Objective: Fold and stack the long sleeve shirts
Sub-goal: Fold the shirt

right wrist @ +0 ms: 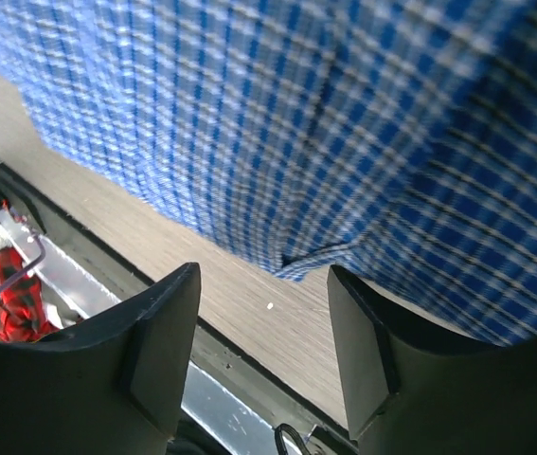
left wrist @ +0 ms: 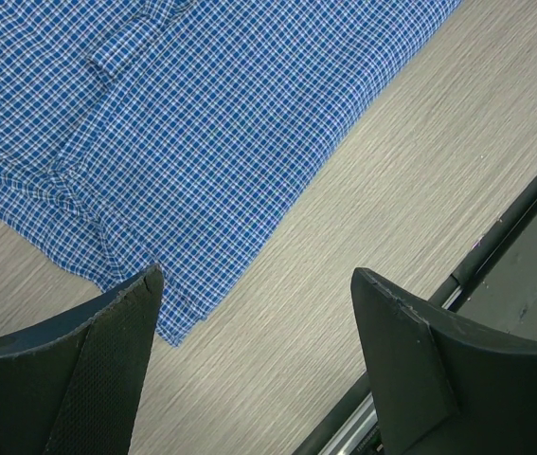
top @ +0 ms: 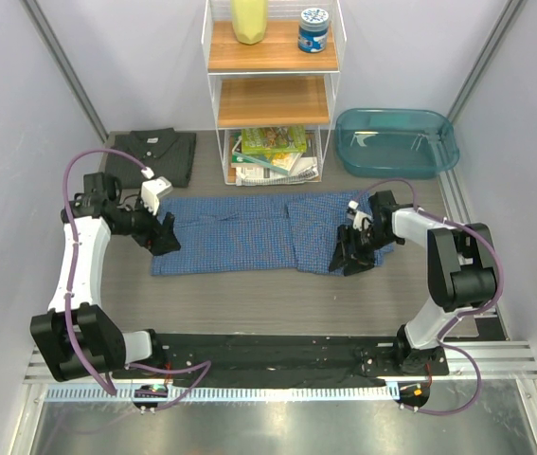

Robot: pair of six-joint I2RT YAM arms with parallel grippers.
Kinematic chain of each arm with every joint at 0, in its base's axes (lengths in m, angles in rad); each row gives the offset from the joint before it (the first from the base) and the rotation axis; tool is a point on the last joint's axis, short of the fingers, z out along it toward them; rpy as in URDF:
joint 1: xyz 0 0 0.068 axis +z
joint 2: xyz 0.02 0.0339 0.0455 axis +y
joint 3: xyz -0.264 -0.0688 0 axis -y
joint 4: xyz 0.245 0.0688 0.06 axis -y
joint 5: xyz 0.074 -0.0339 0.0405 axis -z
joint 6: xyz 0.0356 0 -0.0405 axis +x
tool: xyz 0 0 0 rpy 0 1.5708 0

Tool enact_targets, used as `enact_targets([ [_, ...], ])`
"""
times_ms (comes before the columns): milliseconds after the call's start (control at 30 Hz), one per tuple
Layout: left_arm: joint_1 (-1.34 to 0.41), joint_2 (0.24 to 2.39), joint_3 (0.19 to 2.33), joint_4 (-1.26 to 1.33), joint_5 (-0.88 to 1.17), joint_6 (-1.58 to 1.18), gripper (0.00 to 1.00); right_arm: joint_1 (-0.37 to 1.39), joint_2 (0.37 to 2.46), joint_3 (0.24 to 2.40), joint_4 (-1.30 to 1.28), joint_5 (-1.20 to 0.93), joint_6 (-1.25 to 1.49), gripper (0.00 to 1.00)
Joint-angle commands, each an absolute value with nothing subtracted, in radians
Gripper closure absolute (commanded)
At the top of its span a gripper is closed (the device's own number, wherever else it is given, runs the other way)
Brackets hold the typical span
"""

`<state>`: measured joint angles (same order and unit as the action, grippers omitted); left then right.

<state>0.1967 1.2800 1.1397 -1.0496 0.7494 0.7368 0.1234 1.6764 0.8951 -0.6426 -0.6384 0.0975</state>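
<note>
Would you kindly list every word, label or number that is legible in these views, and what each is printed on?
No text here is legible.
On the blue jar: dark print on its white lid, too small to read.
On the green packet: printing too small to read.
On the blue checked shirt and the dark shirt: no text visible.
</note>
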Motion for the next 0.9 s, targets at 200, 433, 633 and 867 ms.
enact_targets([
  [200,0.19,1.27,1.135,-1.025,0.79,0.733,0.19,0.146,1.637,0.851,-0.546,-0.646,0.166,0.39],
  [433,0.19,1.276,1.143,-1.028,0.792,0.729,0.19,0.156,1.58,0.903,-0.531,-0.788,0.184,0.96],
  [633,0.163,1.287,1.15,-1.046,0.787,0.744,0.2,0.155,1.496,0.991,-0.565,-0.983,0.233,0.99],
  [867,0.039,1.301,1.155,-0.971,0.714,0.693,0.17,0.156,1.545,1.08,-0.436,-1.106,0.44,0.99],
])
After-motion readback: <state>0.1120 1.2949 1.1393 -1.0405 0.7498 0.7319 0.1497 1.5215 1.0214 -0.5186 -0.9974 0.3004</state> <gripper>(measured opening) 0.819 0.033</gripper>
